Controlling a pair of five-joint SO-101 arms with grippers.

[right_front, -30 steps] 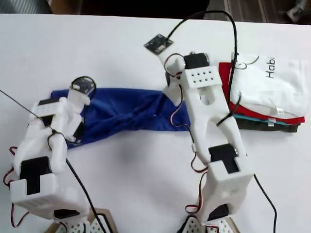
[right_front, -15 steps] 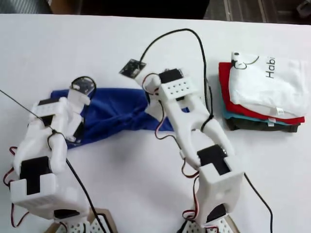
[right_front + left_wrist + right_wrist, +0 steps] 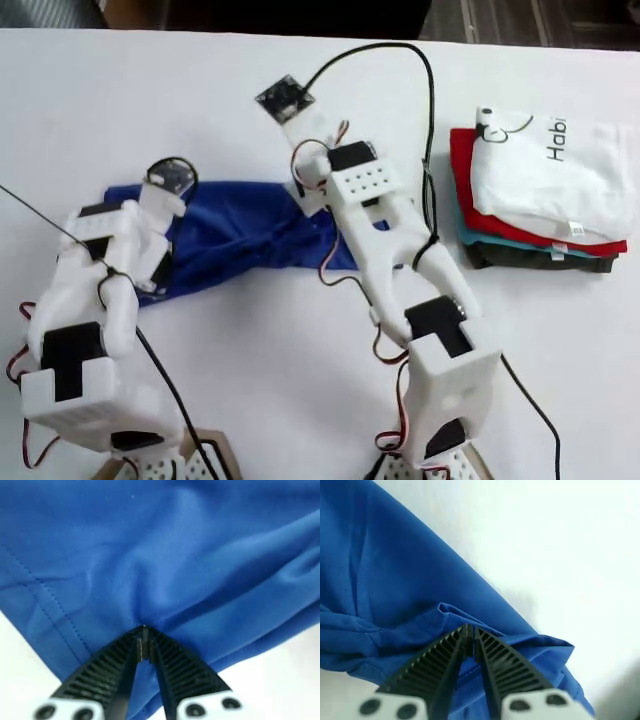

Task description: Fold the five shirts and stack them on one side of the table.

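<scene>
High view: fingertips of both arms sit hidden under the arm bodies. The right arm covers the right end of the blue shirt; the left arm covers its left end. The shirt lies stretched across the table between them.

Left wrist view: left gripper pinched tight on a pucker of blue cloth.

Right wrist view: right gripper closed on a fold at the cloth's edge.

Stack of folded shirts at the table's right side, well apart from the blue shirt, white shirt on top; red, teal and dark layers show as edges only. A black cable loops above the right arm.
</scene>
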